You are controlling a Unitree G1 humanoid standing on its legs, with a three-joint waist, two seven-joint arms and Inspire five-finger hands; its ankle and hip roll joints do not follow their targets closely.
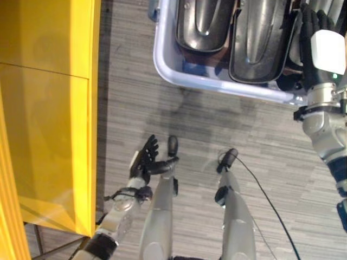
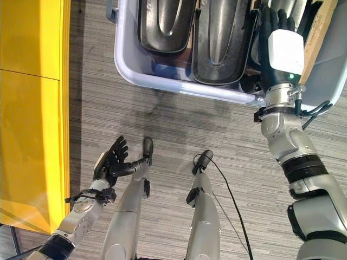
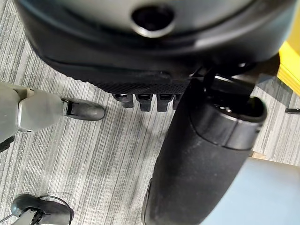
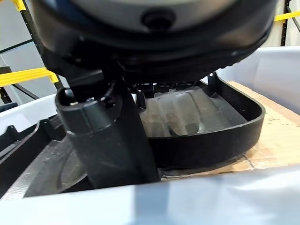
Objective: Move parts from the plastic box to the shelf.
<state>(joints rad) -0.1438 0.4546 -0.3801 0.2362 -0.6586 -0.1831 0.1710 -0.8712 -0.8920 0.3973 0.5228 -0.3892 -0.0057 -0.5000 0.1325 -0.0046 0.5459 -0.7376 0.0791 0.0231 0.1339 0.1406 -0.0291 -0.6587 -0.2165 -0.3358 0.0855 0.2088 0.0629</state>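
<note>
Fingers (image 1: pixel 151 146) of the left hand (image 1: pixel 143 161) are spread apart and hold nothing, low above the grey floor (image 1: pixel 206 124), just beside the yellow shelf (image 1: pixel 49 108) that runs along the robot's left side. Outward from there, the right hand (image 2: pixel 274 32) reaches over the near rim of the plastic box (image 2: pixel 179 86) at the far right. In the right wrist view its fingers (image 4: pixel 157 89) sit over a dark moulded part (image 4: pixel 201 122), but whether they are clamped on it I cannot tell. Two more dark parts (image 1: pixel 205 24) lie side by side in the box, to the left of that hand. A brown cardboard sheet (image 2: pixel 317 32) shows at the box's right side.
</note>
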